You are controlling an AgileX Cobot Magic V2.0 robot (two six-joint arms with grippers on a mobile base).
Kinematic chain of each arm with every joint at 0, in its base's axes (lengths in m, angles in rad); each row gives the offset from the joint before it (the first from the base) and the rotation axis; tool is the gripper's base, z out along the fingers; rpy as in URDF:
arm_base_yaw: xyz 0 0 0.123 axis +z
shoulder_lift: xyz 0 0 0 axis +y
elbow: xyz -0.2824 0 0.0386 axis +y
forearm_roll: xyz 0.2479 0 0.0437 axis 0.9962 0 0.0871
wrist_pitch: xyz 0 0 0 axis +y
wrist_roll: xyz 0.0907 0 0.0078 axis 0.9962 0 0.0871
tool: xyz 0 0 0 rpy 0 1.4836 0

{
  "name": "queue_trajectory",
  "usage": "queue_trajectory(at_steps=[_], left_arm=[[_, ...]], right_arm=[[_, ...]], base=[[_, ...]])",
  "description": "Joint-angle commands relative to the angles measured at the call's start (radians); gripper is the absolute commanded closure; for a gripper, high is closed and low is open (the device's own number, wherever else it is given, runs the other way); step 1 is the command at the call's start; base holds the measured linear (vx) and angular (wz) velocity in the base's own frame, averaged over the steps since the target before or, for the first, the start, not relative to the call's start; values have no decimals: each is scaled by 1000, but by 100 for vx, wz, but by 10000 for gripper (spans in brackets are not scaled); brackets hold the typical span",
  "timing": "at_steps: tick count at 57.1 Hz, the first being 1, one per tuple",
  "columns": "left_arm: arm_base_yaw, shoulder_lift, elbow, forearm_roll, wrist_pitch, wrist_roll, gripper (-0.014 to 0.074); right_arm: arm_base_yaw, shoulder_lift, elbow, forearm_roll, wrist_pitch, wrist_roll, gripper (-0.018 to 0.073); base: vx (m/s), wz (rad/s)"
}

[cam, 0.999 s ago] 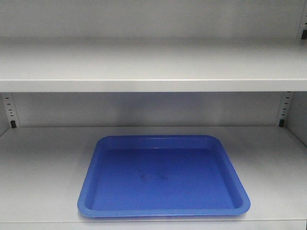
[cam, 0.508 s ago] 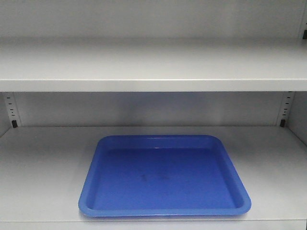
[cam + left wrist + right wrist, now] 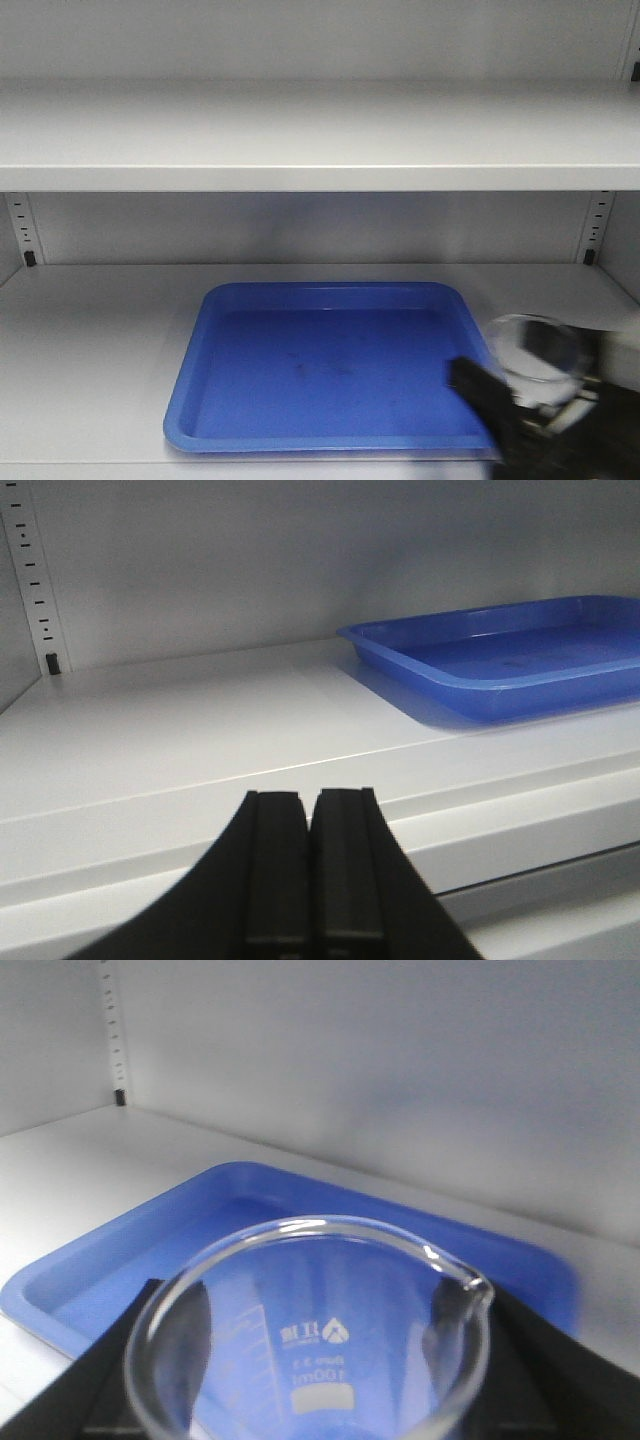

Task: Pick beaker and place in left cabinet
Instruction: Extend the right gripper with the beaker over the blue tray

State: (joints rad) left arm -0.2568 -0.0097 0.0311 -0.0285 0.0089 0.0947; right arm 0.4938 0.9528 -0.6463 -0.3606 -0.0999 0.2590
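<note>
Looking from the front view, the left cabinet (image 3: 320, 135) fills the frame with pale grey shelves. A blue tray (image 3: 190, 400) lies on the lower shelf, in the middle and low in the frame. At the lower right corner, the right pincer (image 3: 545, 400) shows as blurry black shapes. The beaker (image 3: 537, 355) sits between its black fingers, which are closed around the glass. Its round open mouth tips toward the camera, just past the tray's right edge. It is hard to tell if the glass touches the shelf.

From the left wrist view, the left pincer (image 3: 308, 870) sits at the bottom middle. Its two black fingers press together with nothing between them. It is near the front edge of the shelf (image 3: 200, 740). The tray (image 3: 420, 655) is at the right, well apart from it.

From the right wrist view, the beaker (image 3: 320, 1350) is very close and fills the bottom half. Black fingers (image 3: 110, 1370) show on both sides of it, gripping it. White marks are printed on the glass. The tray (image 3: 100, 1250) lies behind and under it.
</note>
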Motion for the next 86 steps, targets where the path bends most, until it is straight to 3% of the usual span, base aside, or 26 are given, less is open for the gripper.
queue_trajectory(at_steps=[1,13,25,46,58,78,86], left_arm=[[-4,-18,16,-8,-84,-3,595],[-4,-18,16,-8,-84,-3,595],[-4,-18,16,-8,-84,-3,595],[-4,-18,16,-8,-84,-3,595],[-4,-18,16,-8,-84,-3,595],[-4,-18,16,-8,-84,-3,595],[-4,-18,16,-8,-84,-3,595]], right_arm=[[-3,137,-79,75,-185,0,564],[-3,436,-279,118,-213,-78,564],[-3,664,-480,125,-214,-85,564],[-3,812,-552,125,-318,-89,520],[-3,820,-552,125,-307,-89,405],[-3,820,-552,127,-312,-89,82],[-3,820,-552,127,-320,-89,-2]], base=[[0,0],[0,0],[0,0],[0,0],[0,0],[0,0],[0,0]])
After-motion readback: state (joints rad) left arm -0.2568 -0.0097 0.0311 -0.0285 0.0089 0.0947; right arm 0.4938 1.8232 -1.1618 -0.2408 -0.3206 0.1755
